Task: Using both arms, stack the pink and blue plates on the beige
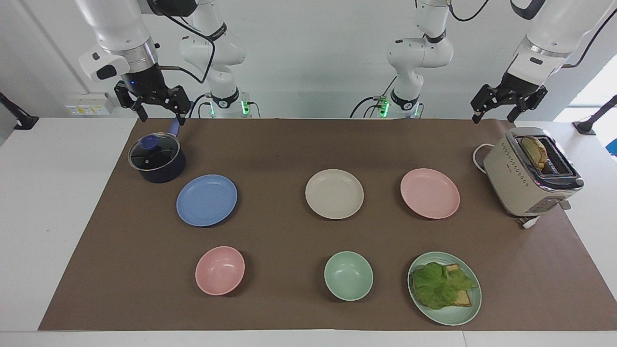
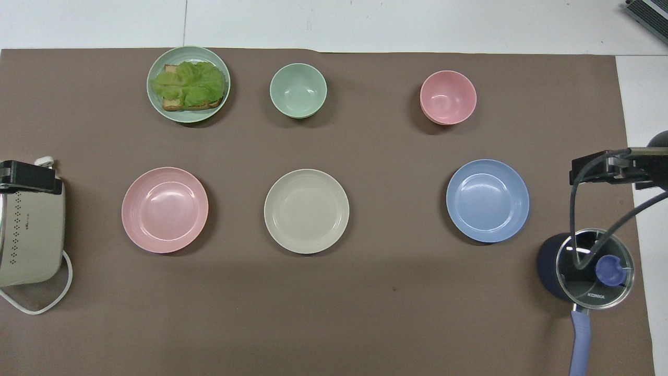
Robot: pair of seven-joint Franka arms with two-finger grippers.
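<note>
Three plates lie in a row across the middle of the brown mat. The beige plate (image 1: 334,193) (image 2: 306,211) is in the centre. The blue plate (image 1: 207,200) (image 2: 487,200) lies toward the right arm's end and the pink plate (image 1: 430,193) (image 2: 164,210) toward the left arm's end. All three are bare and apart from each other. My right gripper (image 1: 162,118) hangs open high beside the blue plate, holding nothing. My left gripper (image 1: 493,118) hangs open over the mat's edge beside the toaster, also holding nothing.
A dark pot with a glass lid (image 1: 156,159) stands beside the blue plate, nearer the robots. A cream toaster (image 1: 530,173) holding a bread slice stands beside the pink plate. Farther out lie a pink bowl (image 1: 220,270), a green bowl (image 1: 348,275) and a green plate (image 1: 453,315) with lettuce on toast.
</note>
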